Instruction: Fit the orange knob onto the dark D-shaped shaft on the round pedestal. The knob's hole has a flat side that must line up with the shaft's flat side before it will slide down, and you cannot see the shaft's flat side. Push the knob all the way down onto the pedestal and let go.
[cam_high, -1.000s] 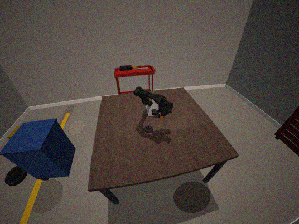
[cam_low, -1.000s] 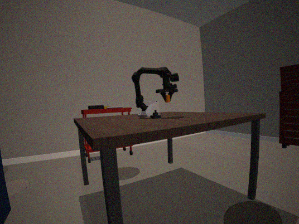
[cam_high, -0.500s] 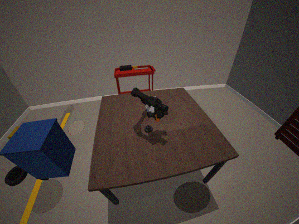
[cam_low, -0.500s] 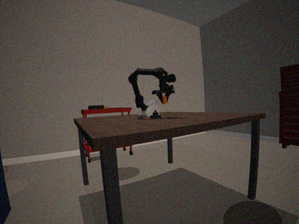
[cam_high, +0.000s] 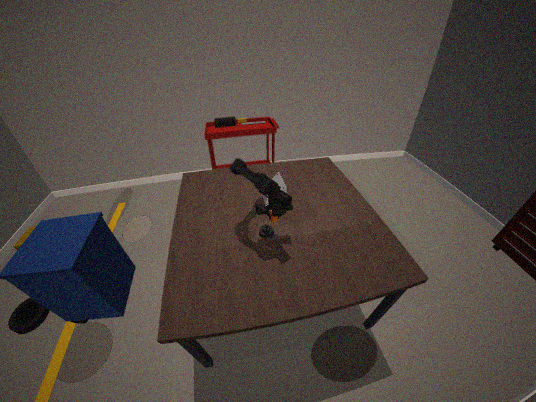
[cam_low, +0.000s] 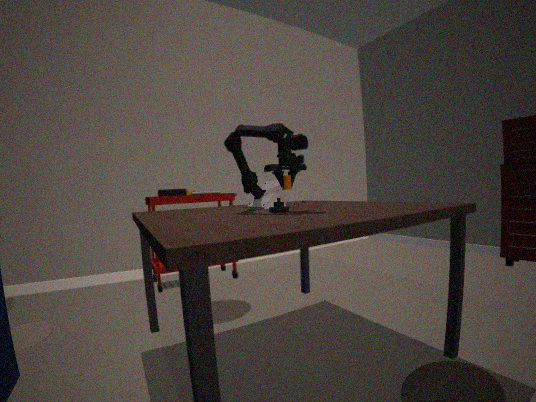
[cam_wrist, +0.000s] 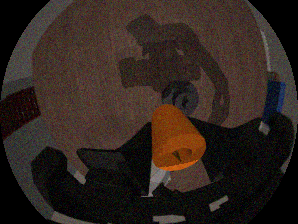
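The orange knob (cam_high: 274, 218) (cam_low: 287, 182) (cam_wrist: 172, 137) is between the fingers of my gripper (cam_low: 287, 179), which is shut on it. Its open hole shows at its near end in the wrist view. The knob hangs upright in the air above the table, clear of the pedestal. The dark round pedestal (cam_high: 266, 231) (cam_low: 279, 208) (cam_wrist: 172, 91) stands on the table with the dark shaft (cam_low: 279, 201) (cam_wrist: 185, 101) pointing up. In the exterior view the knob is slightly right of the shaft and above it. The shaft's flat side cannot be made out.
The brown table (cam_high: 290, 280) (cam_low: 350, 220) carries the arm and its white base part (cam_high: 280, 182) (cam_low: 270, 189) behind the pedestal. The arm's shadow falls around the pedestal. A red cart (cam_high: 240, 131) (cam_low: 190, 198) stands beyond the table, and a blue box (cam_high: 75, 260) stands left.
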